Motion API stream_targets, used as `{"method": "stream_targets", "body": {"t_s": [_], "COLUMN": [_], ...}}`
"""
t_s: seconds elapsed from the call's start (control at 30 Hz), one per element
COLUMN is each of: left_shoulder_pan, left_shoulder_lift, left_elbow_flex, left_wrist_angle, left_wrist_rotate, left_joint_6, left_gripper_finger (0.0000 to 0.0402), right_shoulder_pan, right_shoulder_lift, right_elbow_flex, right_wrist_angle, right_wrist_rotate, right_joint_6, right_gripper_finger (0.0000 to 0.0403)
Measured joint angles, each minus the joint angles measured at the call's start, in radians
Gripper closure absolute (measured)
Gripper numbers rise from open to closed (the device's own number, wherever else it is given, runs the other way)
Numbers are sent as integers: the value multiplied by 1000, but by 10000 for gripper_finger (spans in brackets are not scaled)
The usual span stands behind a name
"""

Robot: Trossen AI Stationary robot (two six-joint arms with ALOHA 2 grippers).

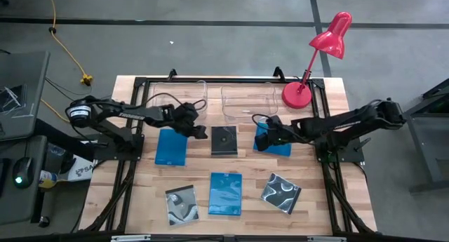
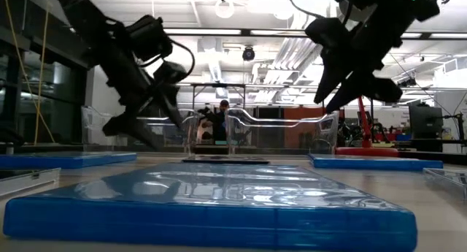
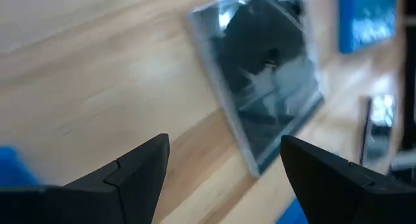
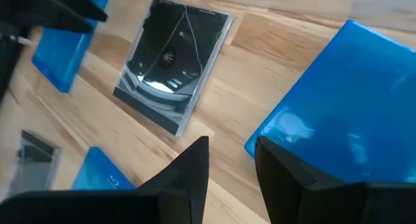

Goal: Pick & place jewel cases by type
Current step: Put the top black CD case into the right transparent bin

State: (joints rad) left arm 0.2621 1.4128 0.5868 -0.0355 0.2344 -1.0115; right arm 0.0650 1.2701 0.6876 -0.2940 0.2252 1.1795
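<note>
Left gripper (image 1: 198,132), fingers spread and empty, hovers left of the black case (image 1: 224,140) at frame centre. Right gripper (image 1: 265,140), fingers nearly closed and empty, hangs over a blue case (image 1: 279,145); both converging centrally risks collision.

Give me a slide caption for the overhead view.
Both grippers, left and right, hover over a table of six jewel cases.

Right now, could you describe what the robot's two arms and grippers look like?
Both arms are dark, jointed links with loose black cables along them. The left arm has a round white-ringed motor housing at its shoulder; the right arm is all black. The left gripper and right gripper each end in two matte black, wedge-shaped fingers tapering to points, with no markings that show.
</note>
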Motion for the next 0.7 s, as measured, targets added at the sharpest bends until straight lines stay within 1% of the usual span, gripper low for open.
{"method": "stream_targets", "body": {"t_s": [0.17,0.3,0.43,0.53,0.6,0.7], "left_shoulder_pan": [-58,-75,-81,-95,-97,-104], "left_shoulder_lift": [0,0,33,87,116,158], "left_elbow_flex": [-21,-21,-21,-21,-18,3], "left_wrist_angle": [43,55,79,130,194,227], "left_wrist_rotate": [-100,-134,-136,-136,-130,-126], "left_joint_6": [-101,-129,-160,-218,-259,-295], "left_gripper_finger": [110,110,110,110,110,110], "right_shoulder_pan": [-3,-14,-22,-26,-26,-26], "right_shoulder_lift": [0,0,0,0,0,0], "right_elbow_flex": [-69,-115,-150,-164,-164,-163], "right_wrist_angle": [119,198,246,271,273,279], "right_wrist_rotate": [10,8,7,6,7,8], "right_joint_6": [28,32,52,55,54,54], "right_gripper_finger": [295,295,295,295,295,295]}}
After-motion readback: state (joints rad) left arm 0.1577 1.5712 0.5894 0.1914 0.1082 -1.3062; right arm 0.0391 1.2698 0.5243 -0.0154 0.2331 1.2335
